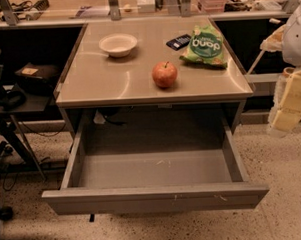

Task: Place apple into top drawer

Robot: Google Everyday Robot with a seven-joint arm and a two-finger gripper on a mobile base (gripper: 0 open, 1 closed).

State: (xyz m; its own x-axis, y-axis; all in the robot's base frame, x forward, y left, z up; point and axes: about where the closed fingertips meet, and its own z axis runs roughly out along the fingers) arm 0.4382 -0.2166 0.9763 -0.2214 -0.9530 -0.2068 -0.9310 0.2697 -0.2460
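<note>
Jaws at right edge, open; round red-orange apple [164,74] is set on desk [108,79]; grey metal top drawer [154,197] is pulled open.

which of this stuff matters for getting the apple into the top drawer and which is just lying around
For the job: apple on the counter; top drawer, open below it; gripper at the right edge, beside the counter, away from the apple.

Just lying about: white bowl, green chip bag, dark blue item, all at the back of the counter.
</note>
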